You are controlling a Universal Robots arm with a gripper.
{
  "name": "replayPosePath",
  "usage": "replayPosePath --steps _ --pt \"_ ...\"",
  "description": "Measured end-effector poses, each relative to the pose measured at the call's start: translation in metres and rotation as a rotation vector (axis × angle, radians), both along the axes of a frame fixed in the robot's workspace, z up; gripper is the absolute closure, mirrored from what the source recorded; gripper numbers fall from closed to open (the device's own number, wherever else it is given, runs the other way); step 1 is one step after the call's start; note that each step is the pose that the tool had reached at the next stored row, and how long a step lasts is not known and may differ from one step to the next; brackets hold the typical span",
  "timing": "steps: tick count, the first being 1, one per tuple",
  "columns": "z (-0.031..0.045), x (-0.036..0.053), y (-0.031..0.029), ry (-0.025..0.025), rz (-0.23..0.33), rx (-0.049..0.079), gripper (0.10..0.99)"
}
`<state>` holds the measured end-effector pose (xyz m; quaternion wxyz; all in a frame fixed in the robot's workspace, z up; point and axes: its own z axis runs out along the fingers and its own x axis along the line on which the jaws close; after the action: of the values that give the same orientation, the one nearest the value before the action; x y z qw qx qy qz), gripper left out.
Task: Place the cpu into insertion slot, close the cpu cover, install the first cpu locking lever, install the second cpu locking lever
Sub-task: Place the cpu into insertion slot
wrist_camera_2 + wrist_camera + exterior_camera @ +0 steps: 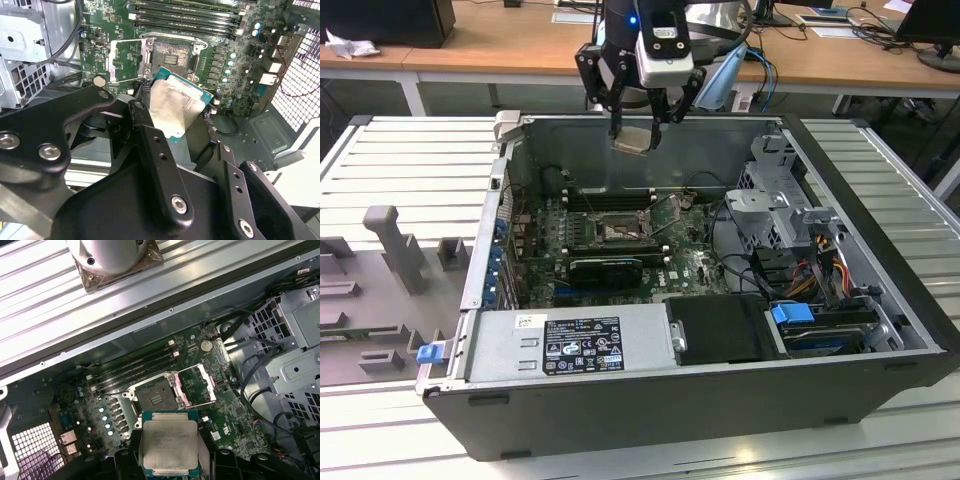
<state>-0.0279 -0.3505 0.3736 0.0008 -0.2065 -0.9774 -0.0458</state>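
Note:
My gripper [637,128] hangs above the inside of the open computer case [880,260], shut on the cpu [633,138]. The cpu is a flat square chip with a silvery top, held by its edges between black fingers [150,145], and it also shows in the first wrist view [169,445]. Below it on the green board lies the insertion slot [618,230] [170,55] [156,397], its dark centre bare. Beside the slot, the cpu cover [125,60] [197,385], a thin metal frame, stands swung open. The cpu is well above the slot and touches nothing else.
Long black memory slots [610,198] run behind the socket and a black card [605,268] lies in front of it. A power supply [570,345] fills the case's near side. A drive cage [775,200] with cables stands at the exterior view's right. Grey fixtures [390,240] sit outside.

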Motion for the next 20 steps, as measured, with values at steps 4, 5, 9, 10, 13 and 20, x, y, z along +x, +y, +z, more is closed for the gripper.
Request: replayPosePath --steps 4,5,9,10,13,20 --pt "0.0000 0.0000 0.0000 0.0000 -0.022 0.000 0.557" --pt "0.0000 0.0000 0.0000 0.0000 -0.031 0.000 0.557" --pt "-0.0001 0.0000 0.0000 0.0001 -0.071 0.000 0.557" --pt "-0.0002 0.0000 0.0000 0.0001 -0.084 0.000 0.557" --pt "-0.0005 0.0000 0.0000 0.0001 -0.126 0.000 0.557" --pt "-0.0014 0.0000 0.0000 0.0000 -0.265 0.000 0.557"
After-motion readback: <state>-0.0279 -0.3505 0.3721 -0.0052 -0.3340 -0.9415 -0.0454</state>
